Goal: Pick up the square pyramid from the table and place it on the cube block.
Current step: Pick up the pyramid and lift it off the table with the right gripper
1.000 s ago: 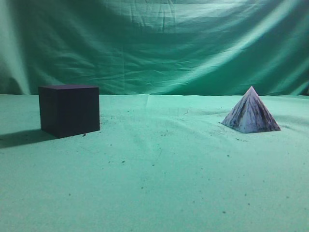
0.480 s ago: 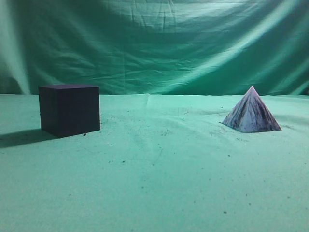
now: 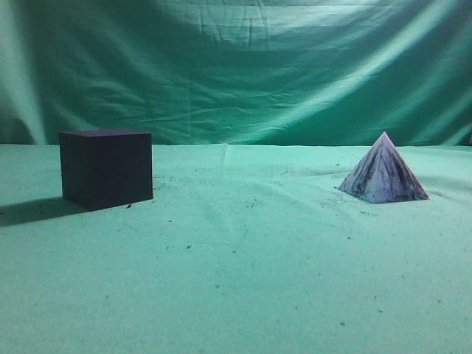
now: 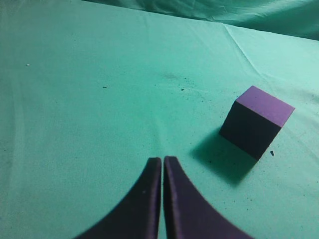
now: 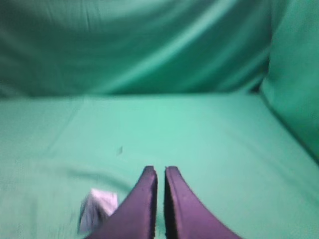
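Note:
The white marbled square pyramid (image 3: 383, 174) stands on the green table (image 3: 243, 265) at the right. It also shows blurred at the lower left of the right wrist view (image 5: 97, 209). The dark cube block (image 3: 107, 167) stands at the left, and shows at the right of the left wrist view (image 4: 256, 121). My left gripper (image 4: 162, 160) is shut and empty, above the cloth to the near left of the cube. My right gripper (image 5: 160, 170) is shut and empty, above the cloth to the right of the pyramid. Neither gripper shows in the exterior view.
A wrinkled green cloth backdrop (image 3: 236, 66) hangs behind the table. In the right wrist view the cloth rises as a side wall (image 5: 294, 89) at the right. Small dark specks dot the cloth.

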